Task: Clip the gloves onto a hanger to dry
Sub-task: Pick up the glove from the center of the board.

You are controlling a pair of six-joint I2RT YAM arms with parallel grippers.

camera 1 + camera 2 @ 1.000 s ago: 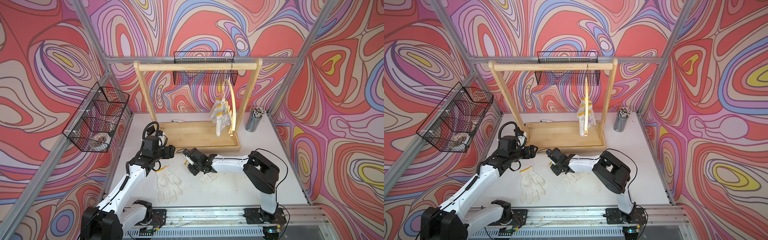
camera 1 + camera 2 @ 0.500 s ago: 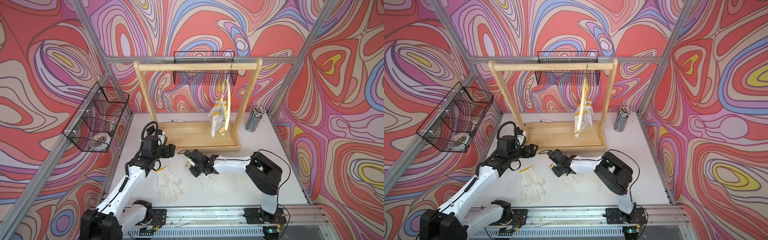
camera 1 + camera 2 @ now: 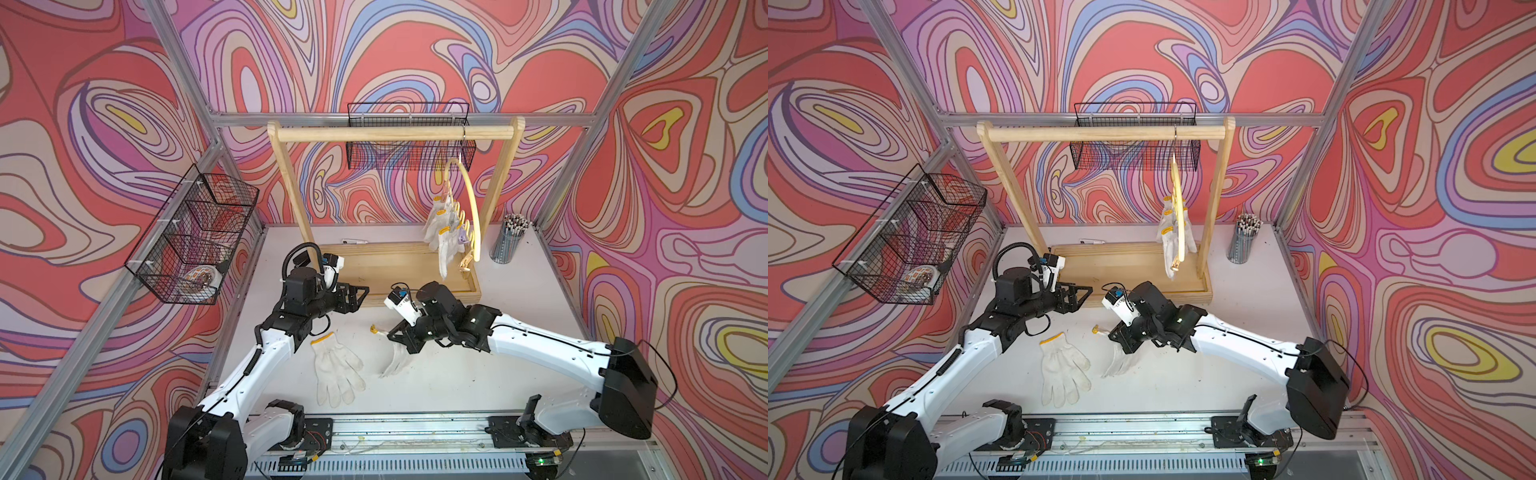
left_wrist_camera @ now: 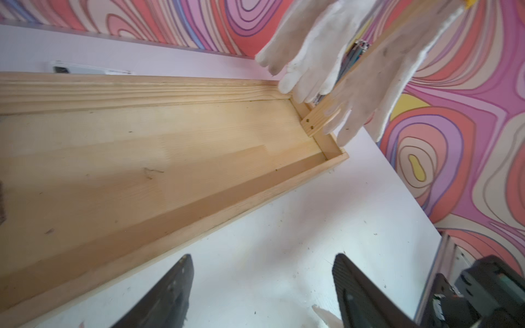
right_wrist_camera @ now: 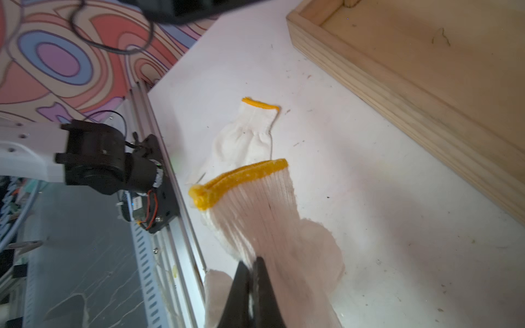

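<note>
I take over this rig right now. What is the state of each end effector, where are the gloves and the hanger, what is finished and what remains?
Left end effector: open, empty, near the wooden rack base.
Right end effector: shut on a white knitted glove with a yellow-edged cuff, gripped behind the cuff.
Second white glove: flat on the white table.
Pale yellow arched hanger: hooked on the wooden rail, with several clipped gloves.
Done: those clipped. Left: clip the held glove, then the flat one.
</note>
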